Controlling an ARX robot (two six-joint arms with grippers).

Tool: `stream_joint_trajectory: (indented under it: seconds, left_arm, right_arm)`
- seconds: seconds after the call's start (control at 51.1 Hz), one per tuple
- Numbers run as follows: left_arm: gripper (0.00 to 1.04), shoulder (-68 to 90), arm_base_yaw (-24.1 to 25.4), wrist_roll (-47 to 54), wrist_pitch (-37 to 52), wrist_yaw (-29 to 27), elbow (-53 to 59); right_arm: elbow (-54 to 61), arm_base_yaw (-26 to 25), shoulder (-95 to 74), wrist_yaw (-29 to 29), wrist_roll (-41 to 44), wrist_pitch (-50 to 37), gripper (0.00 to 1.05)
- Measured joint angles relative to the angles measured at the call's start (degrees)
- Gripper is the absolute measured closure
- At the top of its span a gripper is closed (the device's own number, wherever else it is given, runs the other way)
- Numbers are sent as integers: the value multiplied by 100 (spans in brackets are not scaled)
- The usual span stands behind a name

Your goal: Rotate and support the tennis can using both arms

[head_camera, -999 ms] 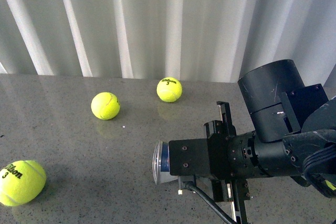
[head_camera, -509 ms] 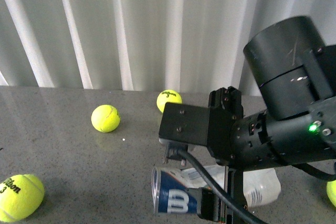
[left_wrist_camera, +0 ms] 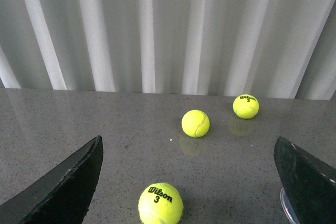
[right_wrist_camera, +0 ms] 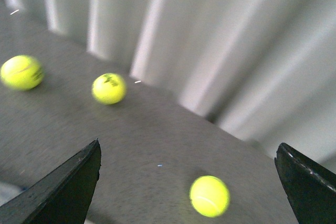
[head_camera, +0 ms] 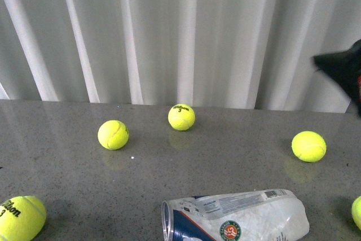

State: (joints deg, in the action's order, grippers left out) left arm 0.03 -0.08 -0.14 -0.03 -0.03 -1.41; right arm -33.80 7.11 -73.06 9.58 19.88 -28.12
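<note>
the clear, crinkled plastic tennis can (head_camera: pixel 237 218) with blue-white label and silver rim lies on its side on the grey table (head_camera: pixel 56 128), close before the robot, long axis left to right, open mouth leftward, untouched. the left gripper (left_wrist_camera: pixel 188 141), jaws spread wide and empty, looks nearer. its wrist view catches just a sliver of rim beside one finger where the front view shows the whole can, while the right gripper (right_wrist_camera: pixel 189 144), likewise agape, seems well off.
</note>
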Motion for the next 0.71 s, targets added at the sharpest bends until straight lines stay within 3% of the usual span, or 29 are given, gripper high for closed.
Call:
stream_joint_trajectory:
  seconds: [0.157,0.353,0.47,0.705]
  left_arm:
    - [7,0,0,2,0,-2,0]
    - [7,0,0,2,0,0,0]
    - [7,0,0,2,0,-2,0]
    - [7,0,0,0,0,-2,0]
  right_arm:
    - [479,-992,619,-1043,-1178,-544,7]
    - [1255,-1517,1233,-1392,-1755,-811,7]
    - [1775,-1648,1648,-229,-1880,-1202,25]
    - [2470,-1390,2409,-339,-1910,-1113,63]
